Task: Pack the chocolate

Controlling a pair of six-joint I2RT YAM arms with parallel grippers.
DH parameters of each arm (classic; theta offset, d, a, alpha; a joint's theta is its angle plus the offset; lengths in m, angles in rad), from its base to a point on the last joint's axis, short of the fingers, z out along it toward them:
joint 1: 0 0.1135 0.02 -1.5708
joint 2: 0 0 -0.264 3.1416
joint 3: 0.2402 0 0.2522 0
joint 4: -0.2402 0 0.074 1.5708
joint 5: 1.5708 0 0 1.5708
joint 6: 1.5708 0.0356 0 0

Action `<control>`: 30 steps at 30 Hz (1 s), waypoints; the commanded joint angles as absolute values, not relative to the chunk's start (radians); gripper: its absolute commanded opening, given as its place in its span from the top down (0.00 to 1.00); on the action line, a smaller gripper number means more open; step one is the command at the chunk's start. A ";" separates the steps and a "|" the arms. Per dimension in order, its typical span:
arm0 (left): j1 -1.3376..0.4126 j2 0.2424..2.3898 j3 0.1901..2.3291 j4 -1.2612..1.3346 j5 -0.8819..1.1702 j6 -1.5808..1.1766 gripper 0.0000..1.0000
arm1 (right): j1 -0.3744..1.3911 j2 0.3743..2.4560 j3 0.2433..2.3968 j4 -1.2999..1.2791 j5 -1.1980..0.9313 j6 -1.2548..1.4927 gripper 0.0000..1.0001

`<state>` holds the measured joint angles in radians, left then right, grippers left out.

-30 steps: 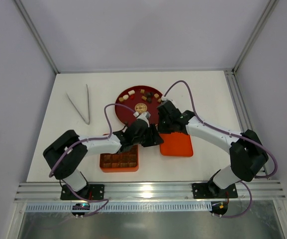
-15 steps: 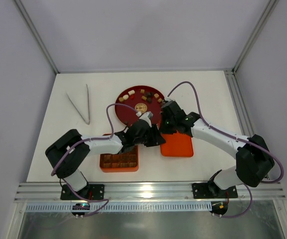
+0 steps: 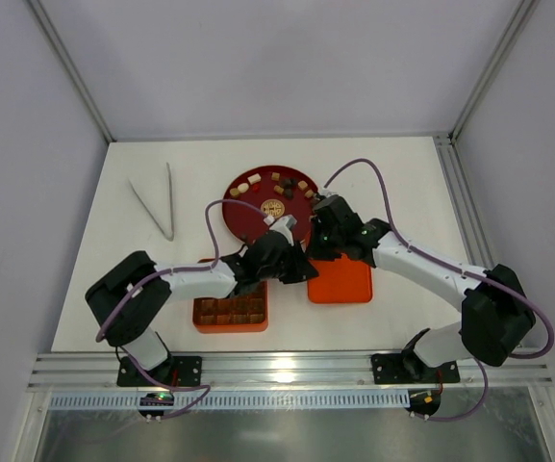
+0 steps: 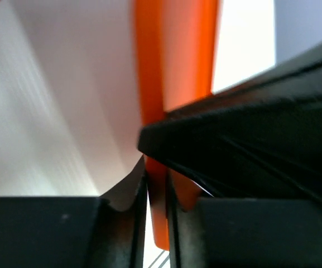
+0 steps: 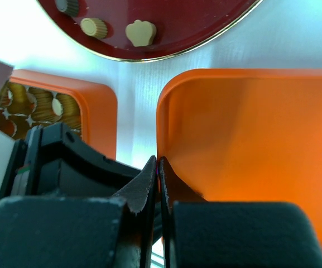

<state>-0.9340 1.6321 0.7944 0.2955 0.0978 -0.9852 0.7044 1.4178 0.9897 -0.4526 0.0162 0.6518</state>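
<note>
Item: orange lid (image 3: 342, 281), held above bench (image 3: 402, 183), right of orange box (image 3: 231, 310). Left gripper (image 4: 157, 184): jaws narrow, pinching the lid's left rim. Right gripper (image 5: 157, 167): jaws closed on the same rim, apparently so the left can carry it over the box. Chocolate (image 5: 140, 33): loose pieces on red plate (image 3: 248, 217), upper centre; others fill box cells.

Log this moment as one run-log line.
left hand: astride lid edge, grip unclear | right hand: shut on lid rim | box: pieces inside, uncovered | chocolate: some on plate
</note>
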 commanded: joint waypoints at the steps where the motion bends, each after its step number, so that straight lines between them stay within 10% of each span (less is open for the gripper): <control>1: -0.939 1.588 0.838 0.399 0.089 -0.968 0.88 | 0.727 1.381 0.996 -0.408 -0.089 0.669 0.95; 6: -0.939 1.565 0.853 0.362 0.077 -0.966 1.00 | 0.727 1.368 1.002 -0.411 -0.077 0.666 0.87; 18: -0.939 1.508 0.916 0.186 0.048 -0.977 1.00 | 0.710 1.298 1.066 -0.494 0.067 0.588 0.27; 30: -0.925 1.497 0.951 0.078 0.101 -0.991 1.00 | 0.655 1.137 1.019 -0.437 0.064 0.509 0.06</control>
